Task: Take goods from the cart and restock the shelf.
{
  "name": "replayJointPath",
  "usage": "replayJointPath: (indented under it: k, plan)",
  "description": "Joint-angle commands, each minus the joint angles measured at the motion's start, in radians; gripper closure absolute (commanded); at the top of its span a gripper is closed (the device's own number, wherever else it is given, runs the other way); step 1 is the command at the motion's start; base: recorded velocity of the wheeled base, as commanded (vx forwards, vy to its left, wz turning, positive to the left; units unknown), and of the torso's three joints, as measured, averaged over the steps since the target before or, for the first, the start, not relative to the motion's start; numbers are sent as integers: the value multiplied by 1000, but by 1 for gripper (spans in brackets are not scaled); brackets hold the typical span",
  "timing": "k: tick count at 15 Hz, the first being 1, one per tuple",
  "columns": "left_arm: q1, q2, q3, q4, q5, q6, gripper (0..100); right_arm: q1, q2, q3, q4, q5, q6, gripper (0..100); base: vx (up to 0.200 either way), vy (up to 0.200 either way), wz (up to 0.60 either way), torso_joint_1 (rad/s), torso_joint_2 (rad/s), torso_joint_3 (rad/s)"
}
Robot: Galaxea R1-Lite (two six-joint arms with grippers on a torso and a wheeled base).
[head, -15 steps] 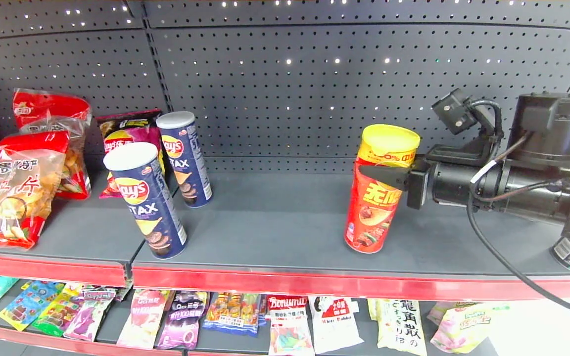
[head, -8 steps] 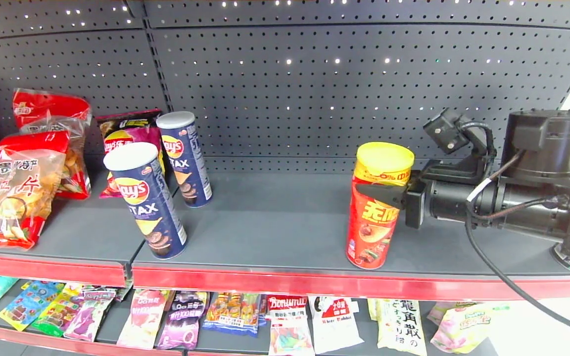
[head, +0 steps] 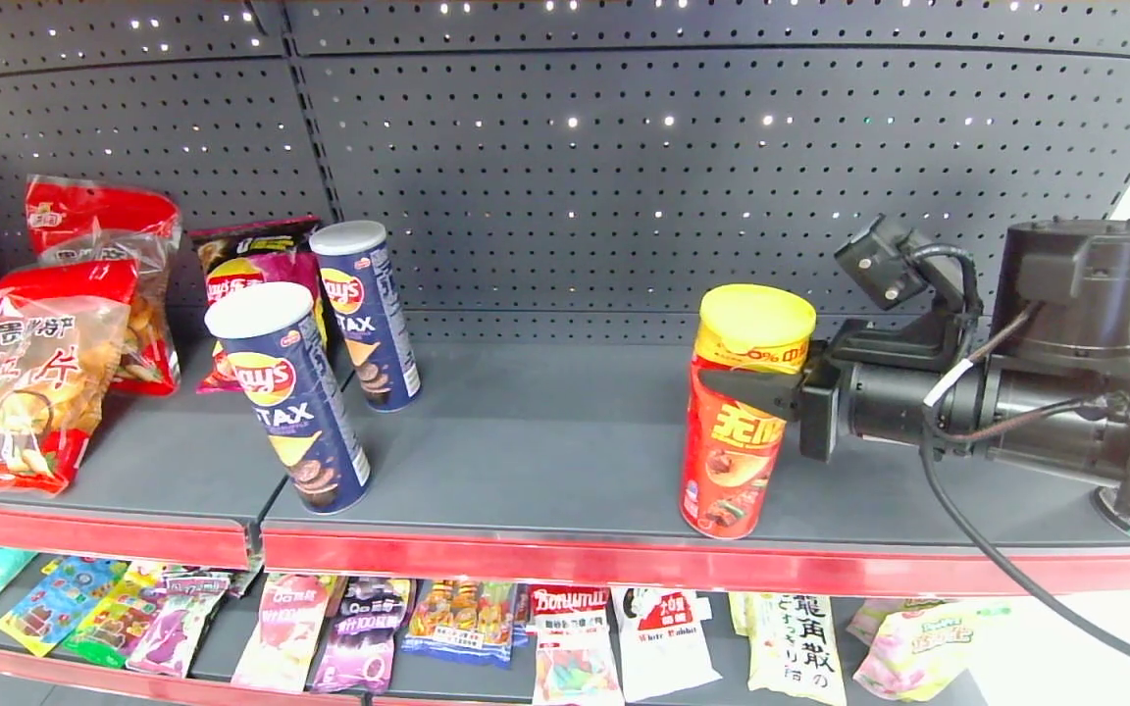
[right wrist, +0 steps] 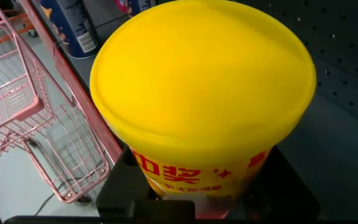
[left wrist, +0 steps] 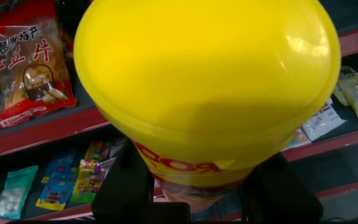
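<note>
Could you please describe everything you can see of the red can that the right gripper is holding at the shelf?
The red can is a tall tube, cardboard by its look, with printed snack pictures, a yellow band under the top and a closed yellow plastic lid. It leans slightly, near the shelf's red front edge; whether its base rests on the board is unclear. The right gripper is shut on its upper part from the side.

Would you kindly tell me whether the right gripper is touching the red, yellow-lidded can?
Touching. In the head view, the right gripper presses a finger flat against the red can just below its yellow lid, with no gap between them.
</note>
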Motion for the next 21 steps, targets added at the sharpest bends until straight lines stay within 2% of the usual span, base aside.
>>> replayJointPath:
  k: [1,6,12,21]
  plan:
    - [0,0,1,0,0,0,100,21,-10,6,2,1,1,100,0,0,0,0,0,0]
    - [0,-2,1,0,0,0,100,19,-7,33,-7,1,1,100,0,0,0,0,0,0]
    - [0,-2,1,2,0,1,100,2,39,23,-93,-3,1,100,0,0,0,0,0,0]
    - [0,-8,1,2,0,0,100,28,10,83,-95,-3,1,100,0,0,0,0,0,0]
